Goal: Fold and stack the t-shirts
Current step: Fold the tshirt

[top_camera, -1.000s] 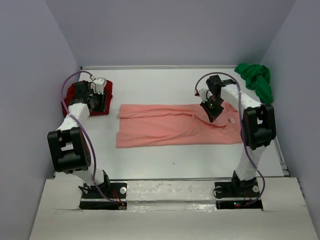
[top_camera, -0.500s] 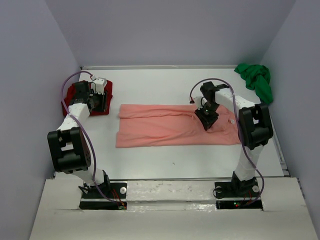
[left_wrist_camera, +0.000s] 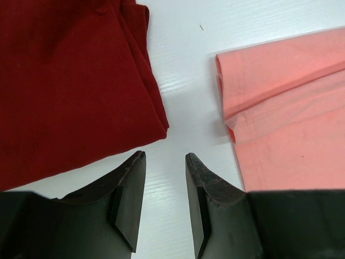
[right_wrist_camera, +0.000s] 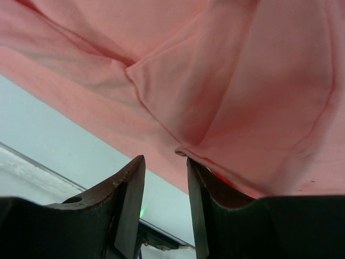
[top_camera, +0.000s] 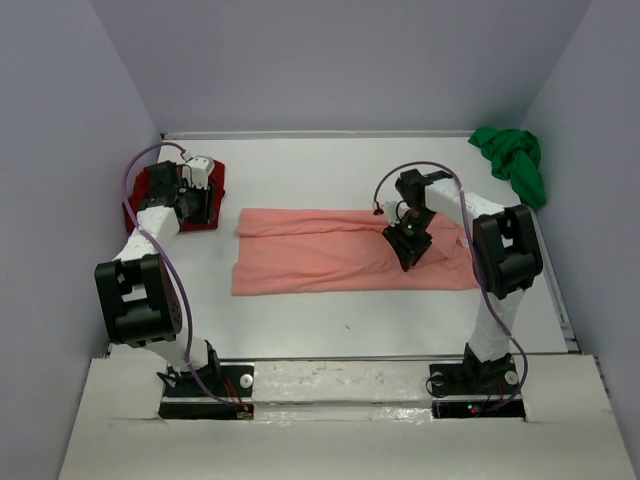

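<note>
White table (top_camera: 330,170) bears a salmon-pink shirt (top_camera: 310,255); right hand (right_wrist_camera: 164,162) gapes over it, left hand (left_wrist_camera: 164,156) parted, empty.

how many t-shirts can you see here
3: a pink shirt spread flat in the middle, a dark red shirt folded at the far left, a green shirt bunched in the far right corner. None appear hidden.
</note>
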